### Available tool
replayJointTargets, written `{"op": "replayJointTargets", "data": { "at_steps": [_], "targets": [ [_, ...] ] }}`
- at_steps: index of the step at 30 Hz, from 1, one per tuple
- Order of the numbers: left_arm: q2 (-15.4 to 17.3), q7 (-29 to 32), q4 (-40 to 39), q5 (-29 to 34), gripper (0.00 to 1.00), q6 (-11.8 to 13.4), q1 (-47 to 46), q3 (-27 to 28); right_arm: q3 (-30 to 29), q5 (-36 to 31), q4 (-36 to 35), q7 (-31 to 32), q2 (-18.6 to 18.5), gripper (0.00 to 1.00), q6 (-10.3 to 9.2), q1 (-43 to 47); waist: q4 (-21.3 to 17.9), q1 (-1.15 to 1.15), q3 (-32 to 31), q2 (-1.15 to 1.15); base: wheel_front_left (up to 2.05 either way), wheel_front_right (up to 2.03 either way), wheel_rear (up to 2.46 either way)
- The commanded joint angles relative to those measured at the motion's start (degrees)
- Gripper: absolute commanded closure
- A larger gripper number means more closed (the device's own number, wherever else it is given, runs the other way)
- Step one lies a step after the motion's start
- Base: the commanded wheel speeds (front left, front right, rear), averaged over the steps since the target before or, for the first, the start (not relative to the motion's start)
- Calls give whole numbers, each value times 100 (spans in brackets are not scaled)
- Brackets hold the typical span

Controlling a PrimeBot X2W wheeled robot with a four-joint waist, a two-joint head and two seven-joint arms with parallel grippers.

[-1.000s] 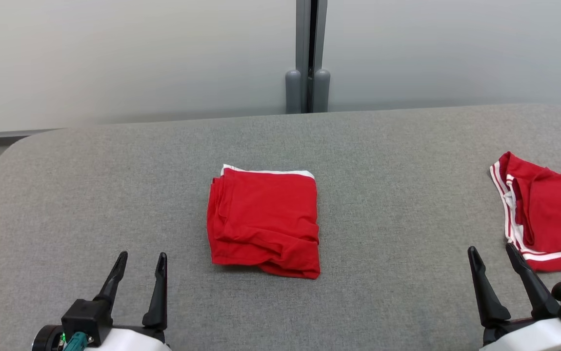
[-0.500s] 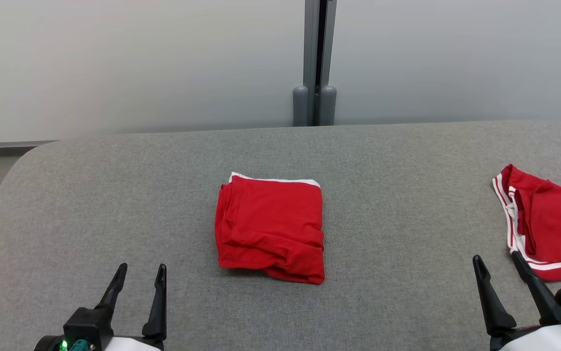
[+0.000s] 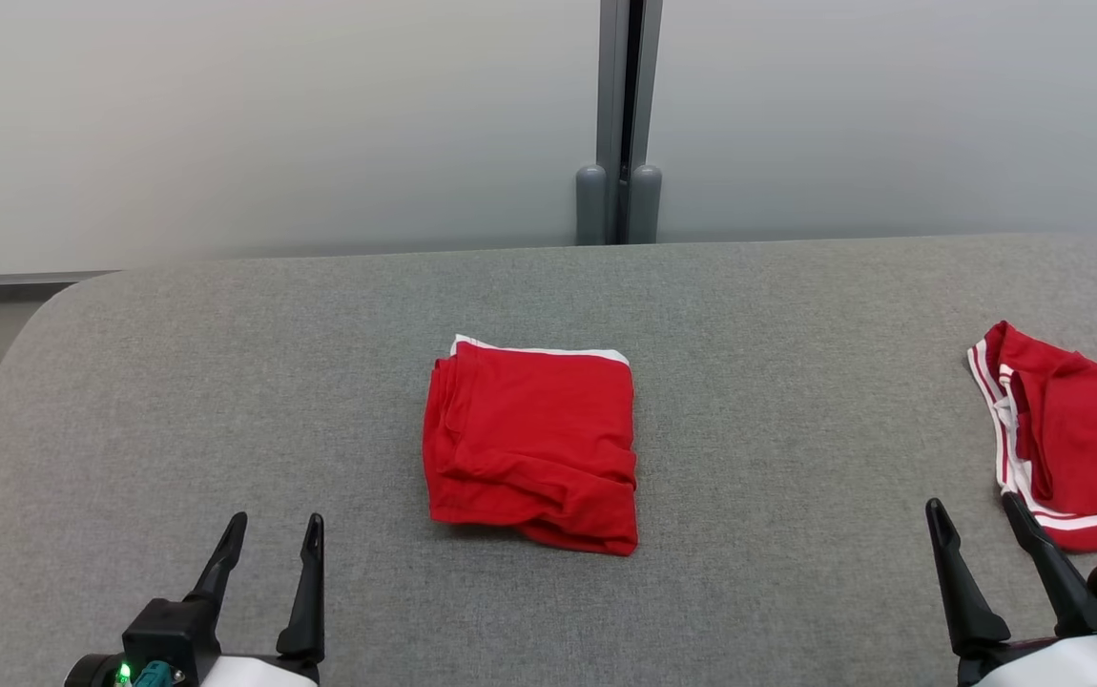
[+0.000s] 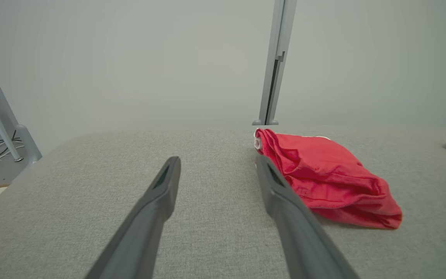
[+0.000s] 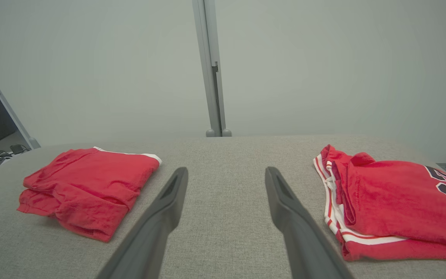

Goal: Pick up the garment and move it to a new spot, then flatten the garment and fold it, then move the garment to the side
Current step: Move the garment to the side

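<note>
The garment (image 3: 531,444) is a red piece with a white band at its far edge, folded into a rough square in the middle of the grey padded table (image 3: 224,382). It also lies right of the fingers in the left wrist view (image 4: 324,174) and at the left in the right wrist view (image 5: 87,186). My left gripper (image 3: 275,523) stands open at the lower left, well short of the garment, and its own view (image 4: 218,161) shows nothing between the fingers. My right gripper (image 3: 973,506) is open at the lower right, likewise empty in its own view (image 5: 227,170).
A second red garment with white stripes (image 3: 1073,439) lies at the table's right edge, just right of my right gripper, and its dark print is visible in the right wrist view (image 5: 393,201). A grey wall with a vertical post (image 3: 620,114) stands behind the table.
The whole head picture has shifted a little down and right, so the camera has moved. The garments lie as before and both grippers stay open.
</note>
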Motion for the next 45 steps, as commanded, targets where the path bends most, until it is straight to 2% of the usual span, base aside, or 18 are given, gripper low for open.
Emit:
{"op": "replayJointTargets", "data": {
  "at_steps": [1, 5, 12, 19, 28, 29, 30, 31, 32, 33, 39, 45],
  "targets": [
    [29, -1, 1, -43, 0, 22, -107, 3, -11, -11, 27, -8, 0, 0, 0, 9, 10, 0, -2, 0, 0, 0, 0],
    [15, -14, -38, -30, 0, 34, -218, -40, 16, 34, 145, 8, -31, 0, 0, -97, 133, 0, 47, 0, 0, 0, 0],
    [-80, -90, -15, -13, 0, -82, -692, -198, 312, 159, 801, -56, -28, 0, 0, -702, 577, 0, 471, 0, 0, 0, 0],
    [-290, -264, 204, -42, 0, -226, -1462, -445, 1037, 348, 2186, -298, 99, 0, 0, -1981, 1183, 0, 1171, 0, 0, 0, 0],
    [-419, -360, 411, -44, 0, -280, -1910, -515, 1621, 936, 4122, -590, 375, 0, 1, -3027, 1470, 0, 1554, 0, 0, 0, 0],
    [-434, -361, 394, -38, 0, -284, -1934, -508, 1698, 1027, 4282, -594, 407, 9, 3, -3055, 1474, 0, 1564, 0, 0, 0, 0],
    [-430, -362, 383, -29, 0, -286, -1941, -496, 1783, 1089, 4441, -561, 433, 38, 10, -3057, 1473, 0, 1573, 0, 0, 0, 0],
    [-434, -358, 370, -12, 0, -284, -1944, -479, 1858, 1162, 4578, -530, 446, 60, 14, -3054, 1464, 0, 1576, 0, 0, 0, 0],
    [-439, -359, 352, 3, 0, -281, -1940, -465, 1922, 1228, 4683, -557, 454, 96, 14, -3074, 1450, 0, 1579, 0, 0, 0, 0],
    [-449, -359, 339, 9, 0, -276, -1933, -451, 1979, 1270, 4771, -565, 450, 100, 14, -3093, 1432, 0, 1578, 0, 0, 0, 0],
    [-464, -360, 260, 131, 0, -298, -1873, -371, 2334, 1397, 4914, -769, 240, 100, 7, -3245, 1207, 0, 1548, 0, 0, 0, 0],
    [-397, -361, 75, 312, 0, -324, -1772, -281, 2587, 1368, 4670, -977, -226, 100, -15, -3153, 609, 0, 1501, 0, 0, 0, 0]
  ]
}}
